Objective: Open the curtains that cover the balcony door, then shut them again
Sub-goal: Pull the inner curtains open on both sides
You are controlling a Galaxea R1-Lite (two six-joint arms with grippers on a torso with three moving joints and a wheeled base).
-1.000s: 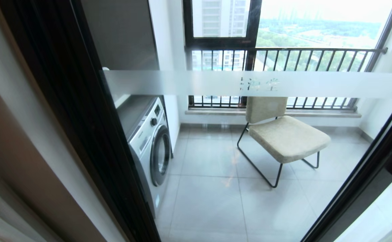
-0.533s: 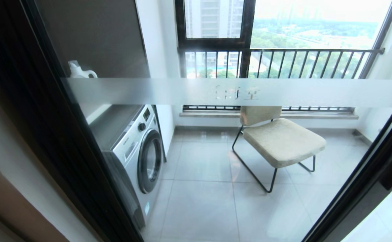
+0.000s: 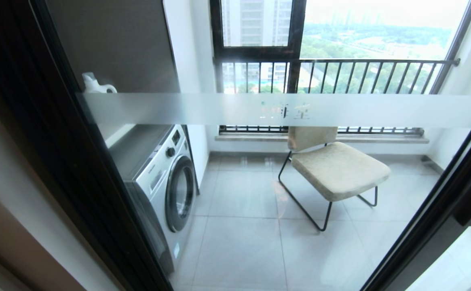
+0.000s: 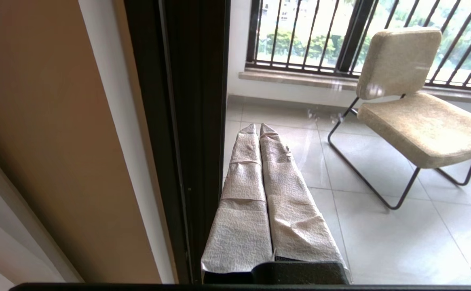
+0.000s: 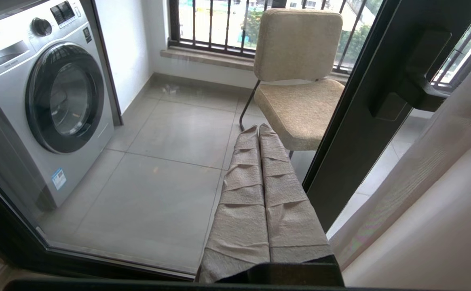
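Both grippers, left gripper [image 4: 259, 128] and right gripper [image 5: 258, 129], had wrapped fingers pressed together, empty, just short of the balcony door [image 3: 235, 110] glass. Curtains: pale cloth gathered at both sides of the door. Beyond: washing machine [image 3: 166, 182], chair [image 3: 336, 169], railing [image 3: 340, 76].

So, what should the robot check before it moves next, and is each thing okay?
1. Balcony door glass uncovered: ok, the washing machine and chair show straight through it.
2. Curtains within sight for closing: ok, the right curtain shows broadly beside the right door frame, and pale cloth shows at the far left.
3. Left gripper empty: ok, fingers pressed together, holding nothing, beside the left door frame.
4. Right gripper empty: ok, shut on nothing, near the right frame.
5. Grippers ready to grab cloth: not ok, both need opening first.
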